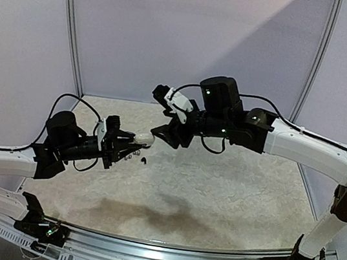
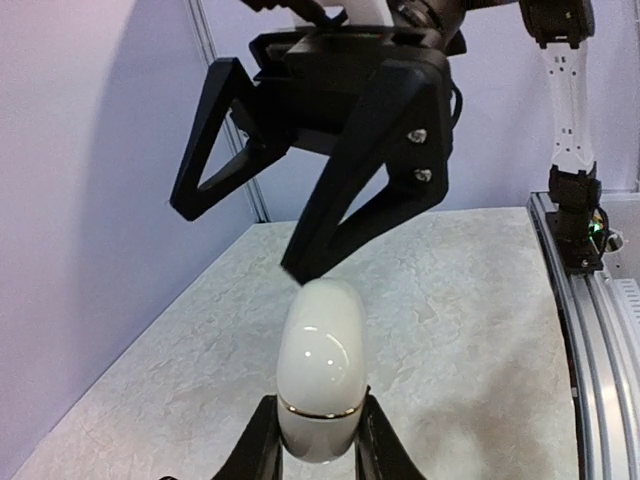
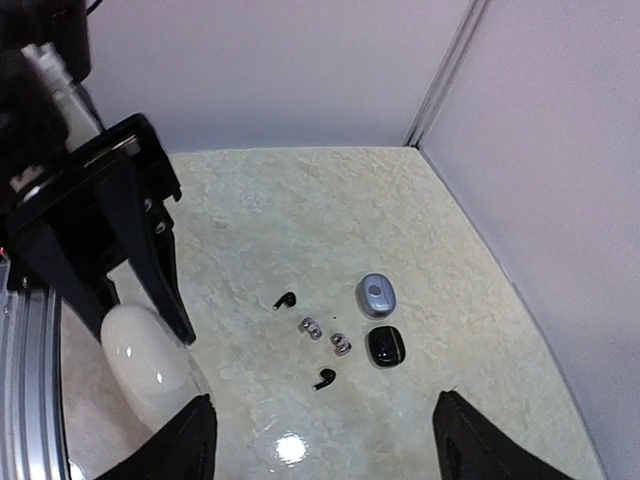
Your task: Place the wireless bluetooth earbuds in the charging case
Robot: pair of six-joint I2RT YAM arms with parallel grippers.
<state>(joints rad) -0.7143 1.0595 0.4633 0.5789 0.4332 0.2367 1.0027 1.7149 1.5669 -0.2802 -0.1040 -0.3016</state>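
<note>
Right wrist view: my right gripper [image 3: 325,400] stands wide open, its two fingers far apart above the table [image 3: 300,200] and holding nothing. Under it lie four earbuds, all loose on the surface and outside the cases. There are two black earbuds [image 3: 286,299] [image 3: 324,379] and, between them, two greyish earbuds [image 3: 310,327] [image 3: 341,344] side by side. Just beyond these, toward the far edge, sit two pebble-shaped cases, near each other but apart: one grey-blue case [image 3: 375,295] and one black case [image 3: 385,345]. The whole group lies left of the table's middle, away from every edge.

My left gripper [image 2: 320,445] is clamped on a third case, the white charging case [image 2: 320,360]. I grip it by one end and hold it above the table, its rounded end pointing at my right gripper. A thin gold line rings it near my left fingers. In the left wrist view, one right fingertip [image 2: 297,272] sits just at that rounded end; I cannot tell whether it touches.
</note>
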